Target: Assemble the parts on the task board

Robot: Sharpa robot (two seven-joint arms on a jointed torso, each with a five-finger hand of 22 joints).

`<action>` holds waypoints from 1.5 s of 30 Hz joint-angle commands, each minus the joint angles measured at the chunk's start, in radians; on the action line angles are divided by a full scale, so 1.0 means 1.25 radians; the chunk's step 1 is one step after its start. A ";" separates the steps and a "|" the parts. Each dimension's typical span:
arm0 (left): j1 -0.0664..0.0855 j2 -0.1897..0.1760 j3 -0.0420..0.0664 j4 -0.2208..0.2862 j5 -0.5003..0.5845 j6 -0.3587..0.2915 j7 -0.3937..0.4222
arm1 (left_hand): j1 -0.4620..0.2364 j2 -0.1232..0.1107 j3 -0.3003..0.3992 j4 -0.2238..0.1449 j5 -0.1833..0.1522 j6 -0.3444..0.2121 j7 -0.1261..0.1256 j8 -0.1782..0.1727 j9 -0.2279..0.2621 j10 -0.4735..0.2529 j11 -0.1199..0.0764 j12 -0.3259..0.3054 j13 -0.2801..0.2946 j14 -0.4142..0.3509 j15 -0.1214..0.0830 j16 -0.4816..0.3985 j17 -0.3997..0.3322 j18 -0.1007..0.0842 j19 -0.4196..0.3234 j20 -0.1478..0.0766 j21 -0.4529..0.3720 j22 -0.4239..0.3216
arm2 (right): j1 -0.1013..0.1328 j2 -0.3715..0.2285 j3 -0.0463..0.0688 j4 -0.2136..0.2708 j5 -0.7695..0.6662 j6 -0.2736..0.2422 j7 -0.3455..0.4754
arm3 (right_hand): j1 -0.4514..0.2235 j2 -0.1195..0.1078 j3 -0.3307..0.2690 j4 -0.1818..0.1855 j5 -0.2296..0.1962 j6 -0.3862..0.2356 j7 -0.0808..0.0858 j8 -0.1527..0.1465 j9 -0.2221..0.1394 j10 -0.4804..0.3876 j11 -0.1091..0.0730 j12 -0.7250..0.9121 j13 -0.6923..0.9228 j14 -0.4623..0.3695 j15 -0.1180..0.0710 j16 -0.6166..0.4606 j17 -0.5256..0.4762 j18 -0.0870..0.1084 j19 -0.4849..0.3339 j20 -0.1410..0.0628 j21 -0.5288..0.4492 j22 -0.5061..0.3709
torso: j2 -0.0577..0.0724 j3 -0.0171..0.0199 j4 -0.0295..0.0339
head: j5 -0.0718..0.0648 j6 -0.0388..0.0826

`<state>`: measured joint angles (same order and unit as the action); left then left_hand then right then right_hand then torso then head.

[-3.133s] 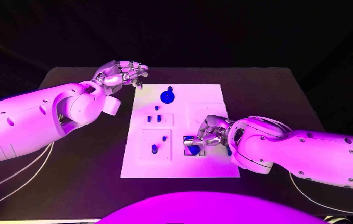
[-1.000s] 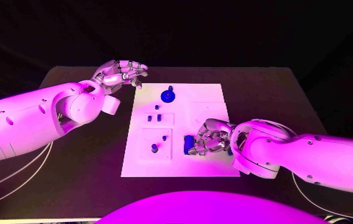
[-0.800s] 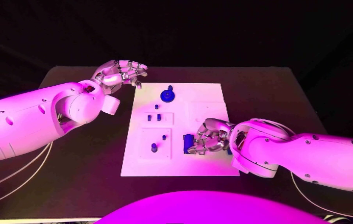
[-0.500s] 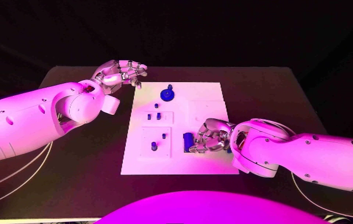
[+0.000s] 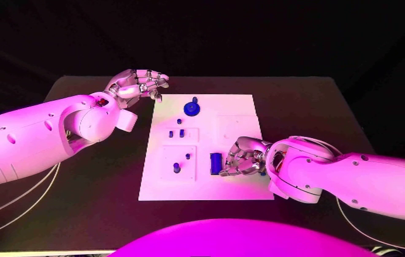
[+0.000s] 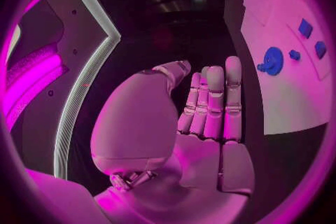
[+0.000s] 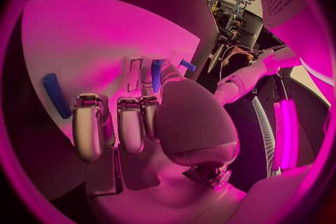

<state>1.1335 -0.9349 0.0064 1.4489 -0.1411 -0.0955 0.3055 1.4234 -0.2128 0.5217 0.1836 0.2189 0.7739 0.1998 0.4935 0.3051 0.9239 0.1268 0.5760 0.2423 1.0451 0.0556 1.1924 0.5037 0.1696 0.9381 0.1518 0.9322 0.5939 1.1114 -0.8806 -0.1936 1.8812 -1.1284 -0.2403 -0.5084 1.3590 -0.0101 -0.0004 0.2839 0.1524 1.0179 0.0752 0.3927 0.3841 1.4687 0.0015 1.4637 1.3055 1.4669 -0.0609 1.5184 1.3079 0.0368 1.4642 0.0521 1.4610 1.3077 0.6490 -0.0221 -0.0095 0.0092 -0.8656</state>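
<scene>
The board (image 5: 206, 146) lies mid-surface. The right hand (image 5: 242, 162) hovers over the board's near right part, fingers curled, holding nothing, just beside a blue bar (image 5: 216, 163). The left hand (image 5: 137, 85) hovers off the board's far left corner, fingers together, empty. A blue disc (image 5: 193, 109) sits near the board's far edge.

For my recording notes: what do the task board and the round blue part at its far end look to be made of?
The task board looks like matte white rigid plastic or painted sheet: flat, even, with shallow square recesses. The round blue part looks like moulded or printed plastic, uniform saturated blue with a toothed rim in the left wrist view; which it is can't be told.
</scene>
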 commanded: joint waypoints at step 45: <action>0.000 -0.002 -0.001 0.007 -0.005 0.018 0.008 | -0.006 0.000 -0.001 0.005 0.000 -0.008 0.004 0.007 -0.001 -0.006 0.002 0.006 -0.001 -0.004 0.001 0.001 0.001 0.012 0.004 0.001 -0.006 -0.002 | -0.006 -0.190 -0.006 -0.004 -0.148 -0.017 -0.027 | -0.080 -0.086 0.054 0.008 -0.082 0.015 0.002 0.002 0.009 0.029 0.001 -0.012 0.138 0.060 0.001 -0.002 0.099 -0.011 0.050 -0.001 0.001 0.186 | 0.000 -0.0004 -0.0003 | -0.024 0.007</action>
<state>1.1329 -0.9378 0.0044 1.4541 -0.1450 -0.0929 0.3097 1.4234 -0.2128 0.5217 0.1835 0.2189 0.7739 0.1998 0.4978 0.3045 0.9239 0.1268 0.5803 0.2414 1.0452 0.0556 1.1924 0.5044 0.1696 0.9381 0.1517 0.9282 0.5922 1.1061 -1.1199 -0.2008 1.8769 -1.2834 -0.2786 -0.5304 1.2697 -0.1191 0.0628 0.2922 0.0556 1.0296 0.0788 0.3912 0.3940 1.4664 0.0037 1.4473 1.3078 1.4667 -0.0609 1.5183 1.3074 0.0370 1.4643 0.0522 1.4619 1.3073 0.6489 -0.0219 -0.0098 -0.0210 -0.8577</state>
